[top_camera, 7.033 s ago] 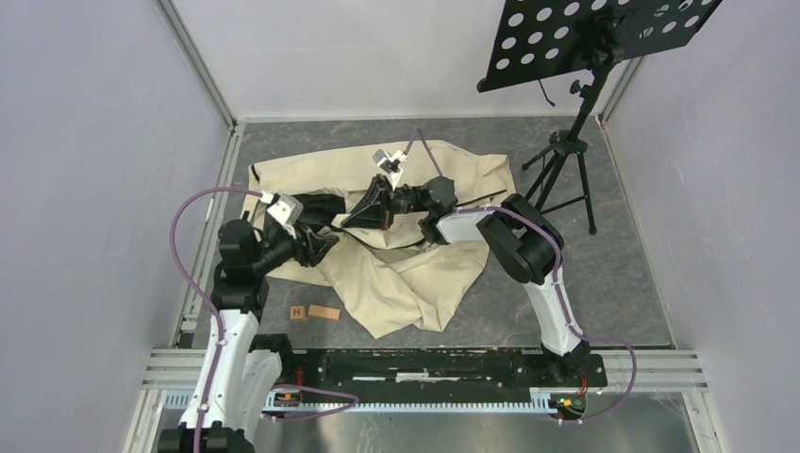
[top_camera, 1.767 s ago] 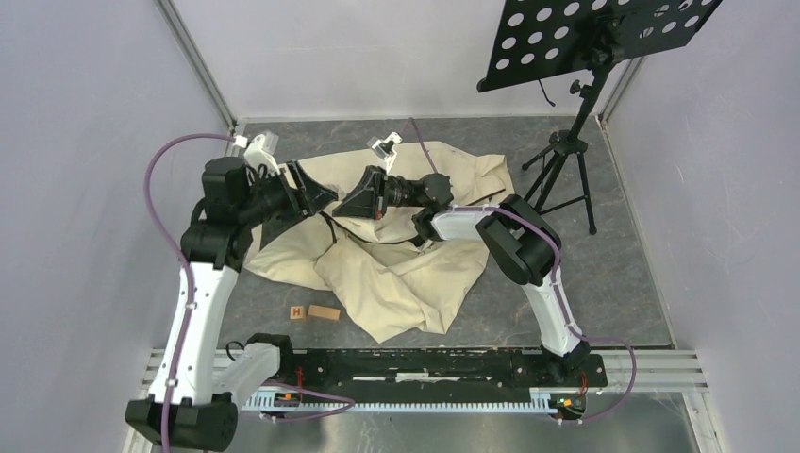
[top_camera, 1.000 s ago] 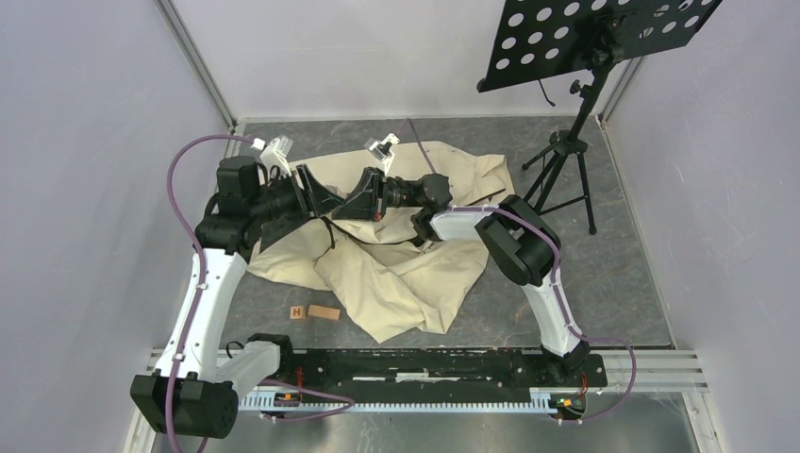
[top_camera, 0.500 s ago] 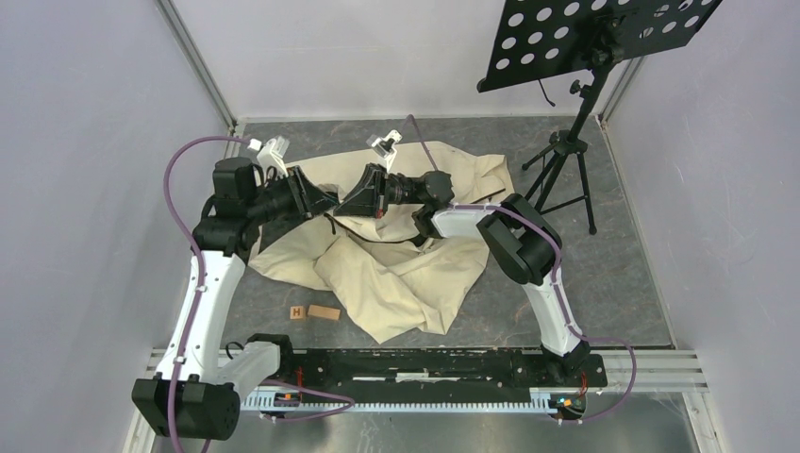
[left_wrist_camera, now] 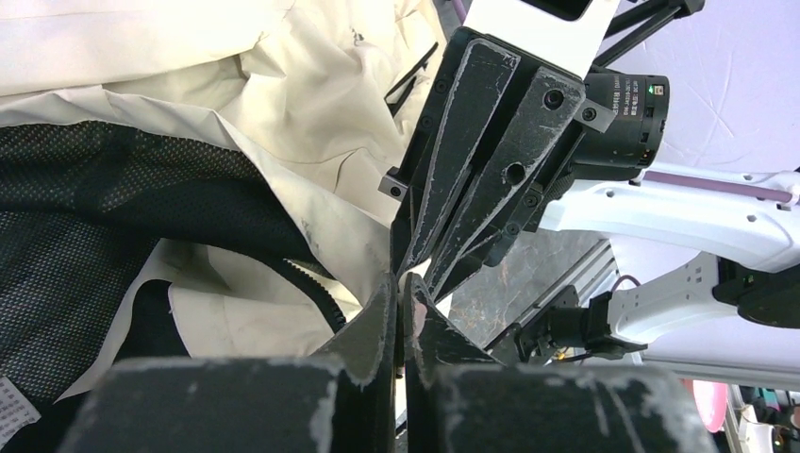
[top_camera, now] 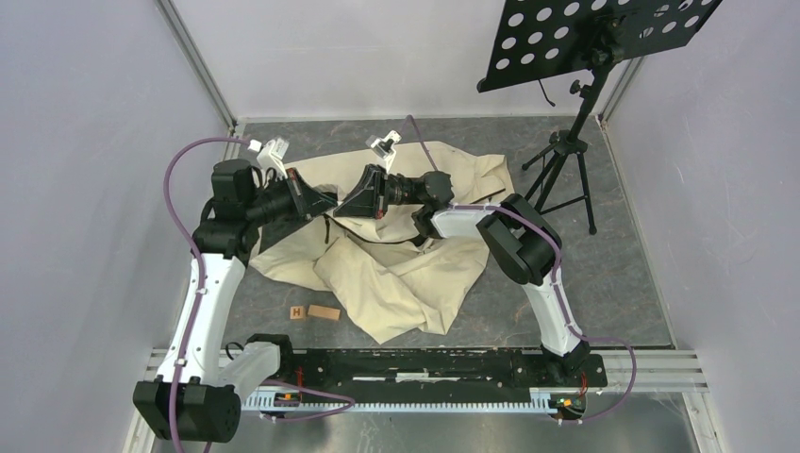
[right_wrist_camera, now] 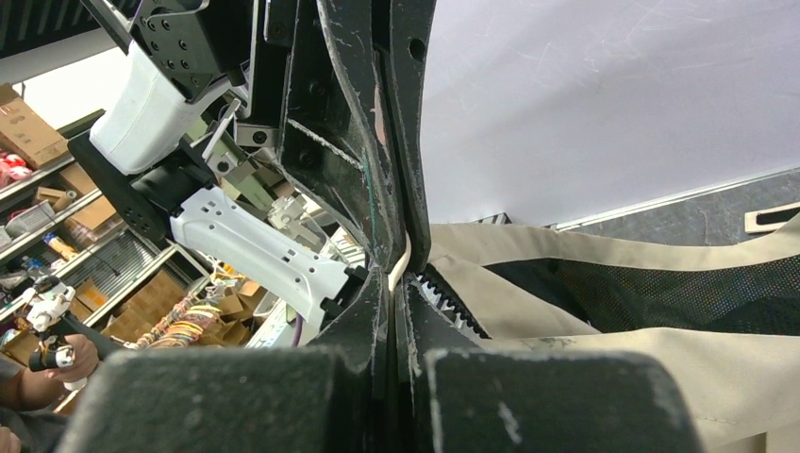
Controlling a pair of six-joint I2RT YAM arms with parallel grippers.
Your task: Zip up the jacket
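Observation:
The cream jacket (top_camera: 396, 269) lies crumpled on the grey table, its dark mesh lining (left_wrist_camera: 94, 217) showing at the open front. Both grippers meet tip to tip above its left part. My left gripper (top_camera: 332, 201) (left_wrist_camera: 400, 280) is shut on a thin cream strip at the zipper edge, beside the dark zipper teeth (left_wrist_camera: 316, 288). My right gripper (top_camera: 343, 211) (right_wrist_camera: 393, 283) faces it, jaws almost together with the same cream edge between the tips. The zipper teeth (right_wrist_camera: 448, 293) run off just right of them.
A black music stand (top_camera: 566, 142) rises at the back right, its perforated tray overhanging. Two small wooden blocks (top_camera: 323, 312) lie near the jacket's front left. Grey walls close in on both sides, and a metal rail (top_camera: 425, 363) runs along the near edge.
My left gripper has gone from open to shut at the zipper edge, right at the right gripper's tips. The right arm has hardly moved.

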